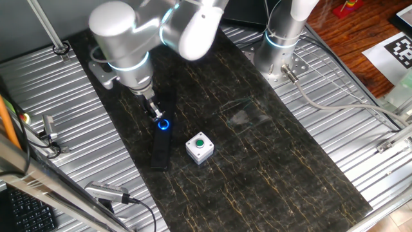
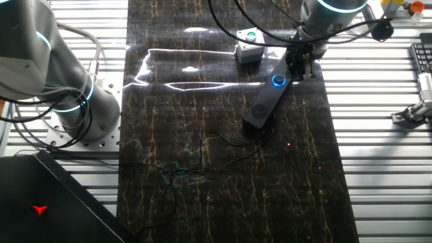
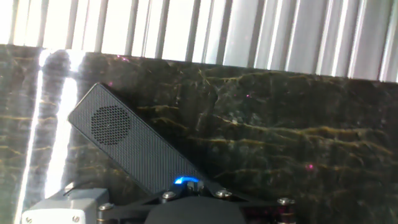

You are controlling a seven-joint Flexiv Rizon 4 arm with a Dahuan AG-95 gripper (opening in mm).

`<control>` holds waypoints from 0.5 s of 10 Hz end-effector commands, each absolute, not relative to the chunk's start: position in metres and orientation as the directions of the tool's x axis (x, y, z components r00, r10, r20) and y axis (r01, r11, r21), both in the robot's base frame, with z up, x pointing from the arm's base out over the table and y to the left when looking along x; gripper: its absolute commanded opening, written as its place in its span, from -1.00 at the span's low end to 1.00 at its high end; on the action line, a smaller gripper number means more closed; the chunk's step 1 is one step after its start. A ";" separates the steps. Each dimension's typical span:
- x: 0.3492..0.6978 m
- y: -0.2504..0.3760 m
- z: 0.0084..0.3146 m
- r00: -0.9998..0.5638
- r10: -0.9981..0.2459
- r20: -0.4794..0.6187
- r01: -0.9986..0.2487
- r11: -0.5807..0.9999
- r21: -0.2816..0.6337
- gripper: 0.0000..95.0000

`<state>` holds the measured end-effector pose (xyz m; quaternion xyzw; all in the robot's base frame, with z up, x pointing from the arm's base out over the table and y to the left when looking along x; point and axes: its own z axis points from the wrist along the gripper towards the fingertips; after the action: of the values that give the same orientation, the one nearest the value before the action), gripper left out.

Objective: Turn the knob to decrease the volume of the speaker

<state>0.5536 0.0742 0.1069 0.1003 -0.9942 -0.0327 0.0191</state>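
Observation:
The speaker [image 1: 160,147] is a slim black bar lying on the dark mat; it also shows in the other fixed view [image 2: 264,104] and the hand view [image 3: 134,146]. The knob [image 1: 164,125] glows with a blue ring at the bar's middle, and shows in the other fixed view [image 2: 278,81] and as a blue arc in the hand view [image 3: 185,182]. My gripper [image 1: 157,116] points down right over the knob, its fingertips [image 3: 189,185] close together above the ring. They do not touch the knob. The gripper also shows in the other fixed view [image 2: 298,69].
A white box with a green button [image 1: 199,147] stands just right of the speaker; it also shows in the other fixed view [image 2: 248,48]. A second arm's base [image 1: 281,45] stands at the mat's far edge. Ribbed metal flanks the mat [image 1: 270,154], and thin cables [image 2: 202,158] lie on it.

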 end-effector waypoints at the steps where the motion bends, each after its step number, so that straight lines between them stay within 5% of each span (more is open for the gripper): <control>1: 0.555 0.074 0.105 -0.987 -0.154 0.040 -0.152 0.987 0.061 -0.20; 5: 0.551 0.076 0.094 -0.991 -0.128 0.043 -0.125 0.990 0.066 -0.20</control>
<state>0.5498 0.0772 0.0926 0.0631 -0.9972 -0.0318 0.0228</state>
